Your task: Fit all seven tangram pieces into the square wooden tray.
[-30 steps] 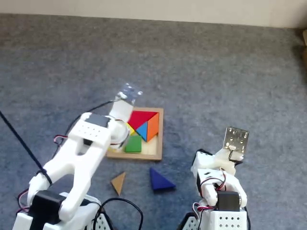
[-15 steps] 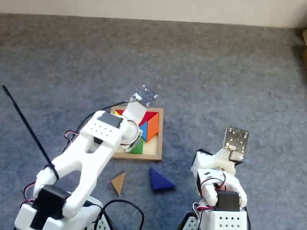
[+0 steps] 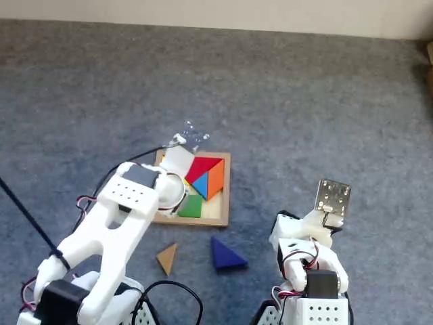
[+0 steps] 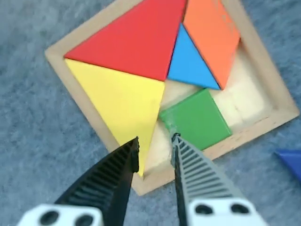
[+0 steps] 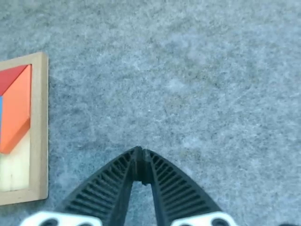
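Five pieces lie inside the wooden tray (image 4: 277,112): a red triangle (image 4: 136,42), a yellow triangle (image 4: 120,101), a small light-blue triangle (image 4: 190,63), an orange slanted piece (image 4: 211,37) and a green square (image 4: 197,117). The left gripper (image 4: 154,141) hangs over the tray's corner with its jaws a little apart and nothing between them. One tip is above the yellow triangle's point, the other at the green square's corner, and bare tray floor shows in the gap.

In the high view the left arm covers that side of the tray, so the yellow piece is mostly hidden. Two pieces lie on the carpet outside the tray: a tan triangle (image 3: 166,257) and a dark-blue triangle (image 3: 225,254), the latter cut off at the edge of the left wrist view.

The right gripper (image 5: 142,165) has its jaws pressed together over bare carpet, well apart from the tray, whose edge is cut off to one side.
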{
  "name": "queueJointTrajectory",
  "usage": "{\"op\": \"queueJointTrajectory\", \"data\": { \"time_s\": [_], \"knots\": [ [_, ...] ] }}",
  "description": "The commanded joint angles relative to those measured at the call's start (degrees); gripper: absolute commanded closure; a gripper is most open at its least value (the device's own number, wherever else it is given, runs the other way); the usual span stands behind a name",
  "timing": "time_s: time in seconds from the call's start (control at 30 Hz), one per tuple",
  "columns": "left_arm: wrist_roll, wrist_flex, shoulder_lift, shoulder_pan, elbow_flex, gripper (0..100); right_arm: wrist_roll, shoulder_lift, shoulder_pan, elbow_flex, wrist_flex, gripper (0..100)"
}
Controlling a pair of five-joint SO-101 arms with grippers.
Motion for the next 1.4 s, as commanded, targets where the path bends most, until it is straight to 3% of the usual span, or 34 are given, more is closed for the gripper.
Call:
{"op": "queueJointTrajectory", "data": {
  "time_s": [0.0,0.4,0.63,0.93,1.13,1.37],
  "knots": [
    [0.62,0.09,-1.8,-0.92,0.04,87,0.79,-1.1,0.66,6.9,-1.27,99.0],
    [0.53,-0.44,15.16,0.66,-7.87,87,0.79,-1.1,0.66,6.9,-1.27,99.0],
    [0.53,-0.7,10.86,5.93,-8.66,87,0.79,-1.1,0.66,6.9,-1.27,99.0],
    [2.11,-0.09,3.3,5.76,-9.54,87,0.79,-1.1,0.66,6.9,-1.27,99.0],
    [3.6,5.71,0.48,6.02,-11.47,84,0.79,-1.1,0.66,6.9,-1.27,99.0],
    [17.58,8.53,0.48,6.37,-13.58,72,0.79,-1.1,0.66,6.9,-1.27,99.0]
  ]
}}
